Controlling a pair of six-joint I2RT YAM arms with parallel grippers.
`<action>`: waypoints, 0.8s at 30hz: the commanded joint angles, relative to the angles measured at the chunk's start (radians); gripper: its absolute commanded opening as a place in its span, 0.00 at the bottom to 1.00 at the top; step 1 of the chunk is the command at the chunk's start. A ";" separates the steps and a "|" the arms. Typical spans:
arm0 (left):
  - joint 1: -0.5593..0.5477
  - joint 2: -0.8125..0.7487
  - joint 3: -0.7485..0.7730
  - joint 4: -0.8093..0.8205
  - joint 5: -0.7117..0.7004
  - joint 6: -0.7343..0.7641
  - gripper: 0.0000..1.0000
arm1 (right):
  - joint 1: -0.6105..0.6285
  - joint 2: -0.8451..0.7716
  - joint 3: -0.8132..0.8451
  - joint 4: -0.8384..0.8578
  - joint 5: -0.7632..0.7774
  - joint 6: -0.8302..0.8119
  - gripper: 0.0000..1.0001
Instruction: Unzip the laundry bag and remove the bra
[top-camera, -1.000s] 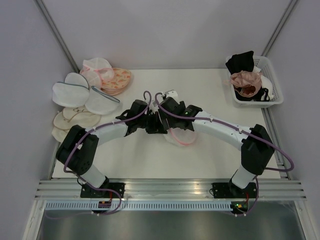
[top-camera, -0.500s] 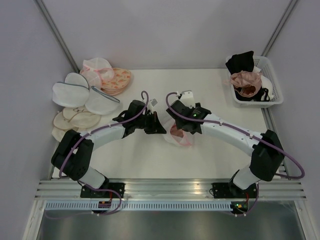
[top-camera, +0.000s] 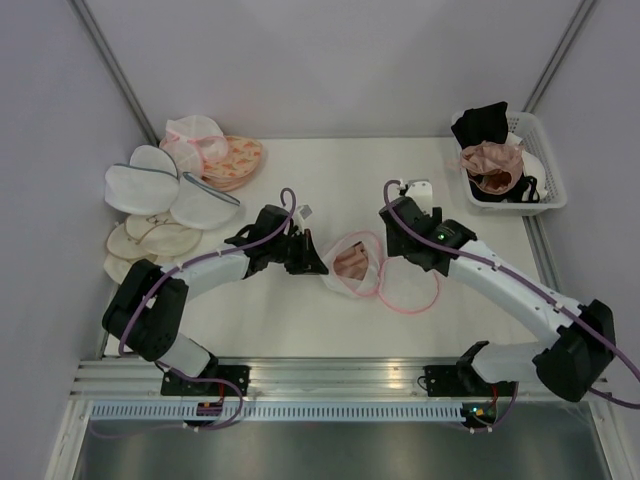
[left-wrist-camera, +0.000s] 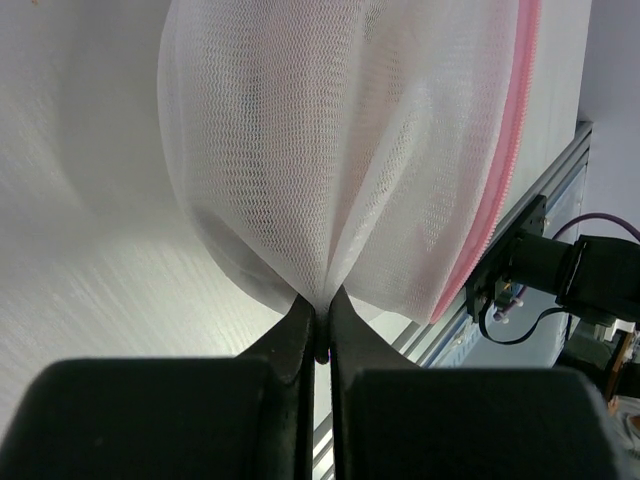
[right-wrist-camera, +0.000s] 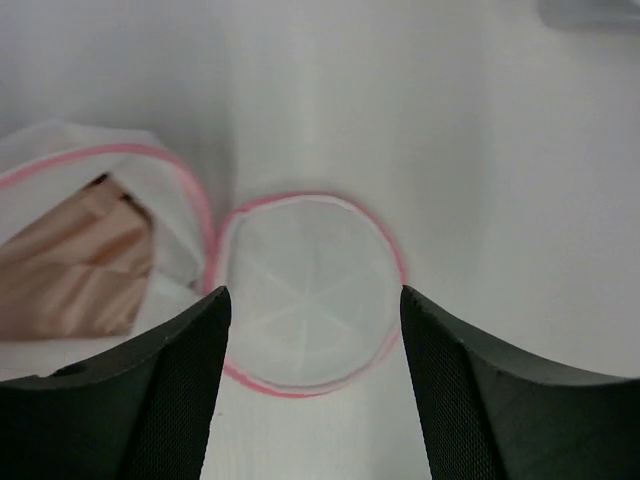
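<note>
The laundry bag (top-camera: 338, 283) lies unzipped at the table's middle, white mesh with a pink zipper rim. Its round lid flap (top-camera: 410, 291) lies flat to the right. The peach bra (top-camera: 352, 259) shows inside the open half. My left gripper (top-camera: 318, 266) is shut on the mesh at the bag's left side; in the left wrist view its tips (left-wrist-camera: 322, 310) pinch a fold of mesh (left-wrist-camera: 330, 150) beside the zipper (left-wrist-camera: 500, 170). My right gripper (top-camera: 398, 250) is open and empty above the flap. In the right wrist view it (right-wrist-camera: 315, 340) frames the flap (right-wrist-camera: 310, 290), with the bra (right-wrist-camera: 80, 265) at left.
A white basket (top-camera: 548, 170) at the back right holds a black garment (top-camera: 480, 122) and a dusty-pink bra (top-camera: 492, 160). Several white mesh bags (top-camera: 160, 190) and an orange-patterned pouch (top-camera: 238, 160) lie piled at the back left.
My right arm has swung right from the bag, and the zipper rim has opened with it. The lid flap now lies flat and the bra shows. My left gripper has kept its hold.
</note>
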 joint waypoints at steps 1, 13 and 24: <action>0.002 -0.023 -0.009 0.019 0.001 0.003 0.02 | 0.005 -0.111 -0.064 0.250 -0.378 -0.119 0.72; 0.002 -0.052 -0.063 0.203 0.147 -0.118 0.02 | 0.005 0.053 -0.261 0.650 -0.731 -0.109 0.60; 0.002 -0.048 -0.095 0.237 0.179 -0.147 0.02 | 0.006 0.255 -0.195 0.668 -0.494 -0.112 0.57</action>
